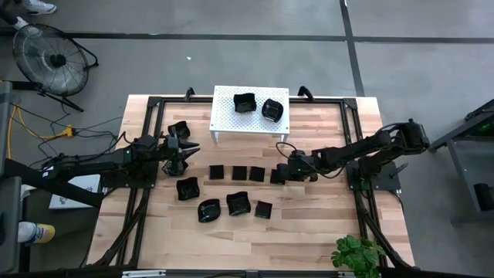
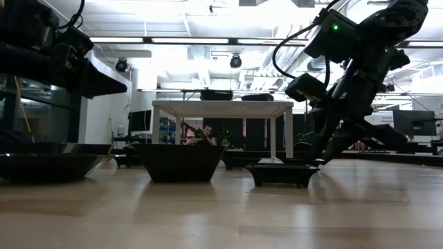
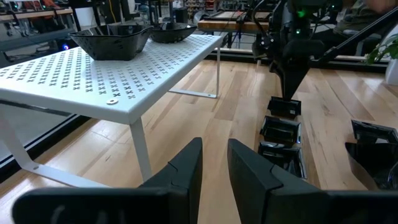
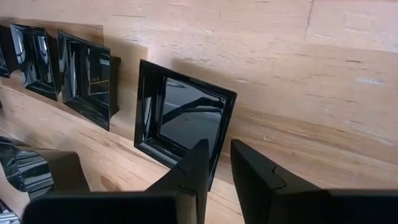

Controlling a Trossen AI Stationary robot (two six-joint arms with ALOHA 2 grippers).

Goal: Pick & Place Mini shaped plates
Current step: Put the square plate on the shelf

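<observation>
Looking down from the high view, the right pincer (image 1: 282,174) sits at the end of the row of square mini plates (image 1: 238,173), the left pincer (image 1: 187,147) waiting farther along. Its wrist view shows fingers (image 4: 194,163) barely apart, empty, just over one square plate (image 4: 180,118)'s rim.

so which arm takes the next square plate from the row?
Right. The right gripper hangs directly over the end square plate, fingers straddling its rim. The left gripper sits farther off, beside the stand.
</observation>
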